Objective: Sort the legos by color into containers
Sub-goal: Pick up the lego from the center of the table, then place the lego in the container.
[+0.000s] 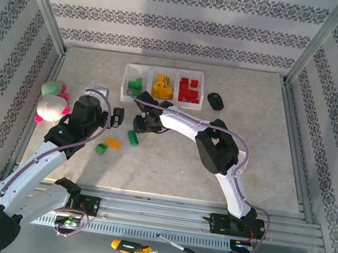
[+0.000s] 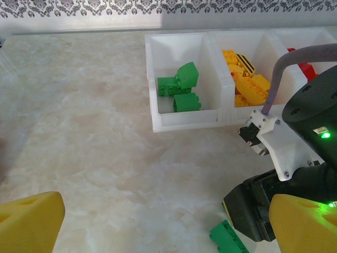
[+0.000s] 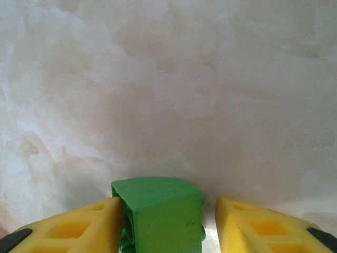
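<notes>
Right claw [image 3: 168, 205] part open, not pressed together: green lego [image 3: 158, 213] between the yellow fingers [image 3: 79, 226], one finger touching its side, the other a thin gap off, so bracketed rather than pinched. Resting on the pale marbled table [image 3: 168, 79], a rounded top edge toward the wrist camera; long axis not readable from there. From above, nearest the arm bases, a squarish green brick [image 1: 101, 148] and, just beside it to the right, an orange brick [image 1: 112, 143], long axis roughly left to right. A little farther, a slanted green brick [image 1: 133, 138] lying flat just at the right claw's tip, long axis diagonal, far end turned left, near end right; cannot tell for sure whether the same one as between the fingers. About level with that, left claw [image 2: 166, 226] spread fully wide, holding and touching nothing, bare table between its yellow tips [image 2: 31, 224], pointed toward the tray [image 1: 126, 79]. Farthest, that white tray of three compartments in a row, long axis left to right: green bricks [image 2: 179, 89] in the left one, yellow-orange bricks [image 2: 245, 79] in the middle, red bricks [image 1: 189, 90] in the right. Black mouse [image 1: 215, 100] just right of the tray; plush toy [image 1: 52, 104] well off to the left.
</notes>
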